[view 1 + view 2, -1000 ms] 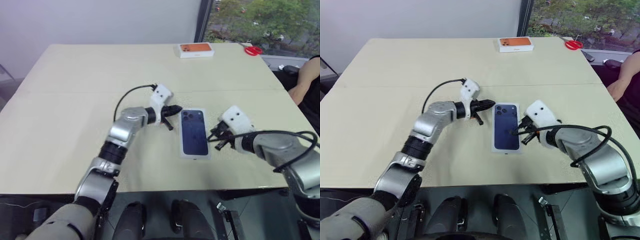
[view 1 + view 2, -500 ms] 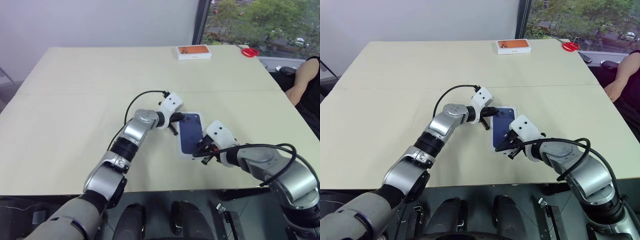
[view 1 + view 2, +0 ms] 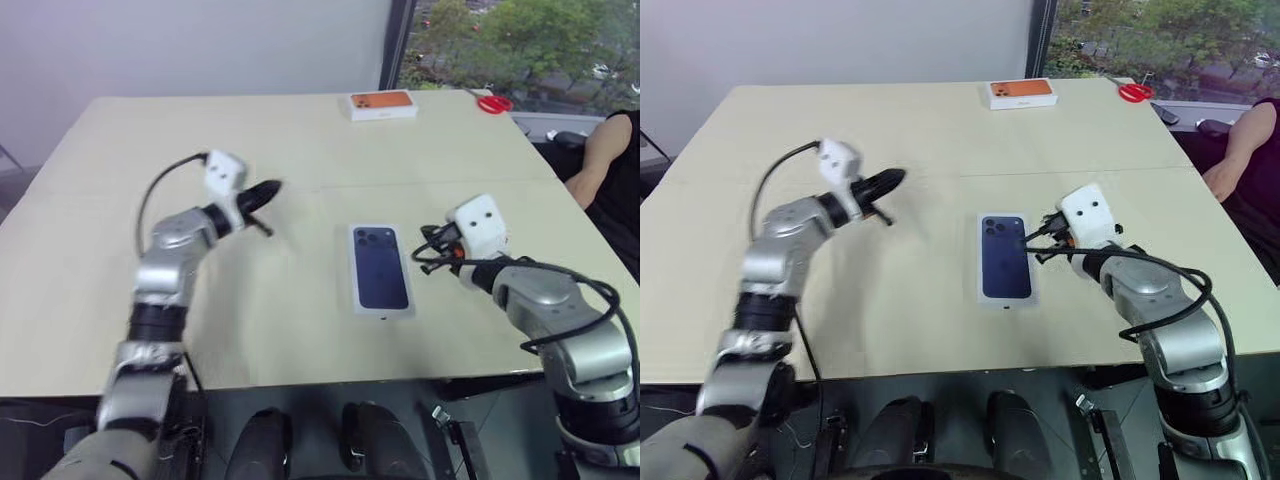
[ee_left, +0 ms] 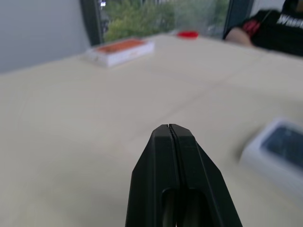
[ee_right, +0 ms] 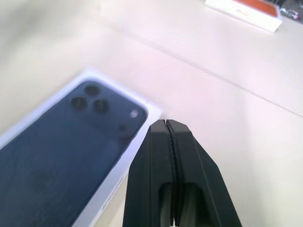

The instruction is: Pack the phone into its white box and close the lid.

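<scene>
Item 1: white box w/ lid (image 3: pixel 381 283), lid on; dark blue phone picture faces up, camera cluster at far end. Lies flat, mid-desk (image 3: pixel 300 140), nearer the front edge. No box tray or phone visible apart from it, so phone is judged to be inside.

Item 2: left end effector (image 3: pixel 262 194), fingers pressed together, nothing held; raised above desk, well apart from box on its left.

Item 3: right end effector (image 3: pixel 1033 236), fingers also pinched together, empty; just beside box's right far corner, contact can't be told.

Item 4: white box w/ orange phone picture (image 3: pixel 382 104), far edge of desk. Red scissors (image 3: pixel 491 101) near it. Person's arm (image 3: pixel 597 165) at right.

Status: packing and lid closing look done. Left, by judgement: maybe confirm lid fully seated.
</scene>
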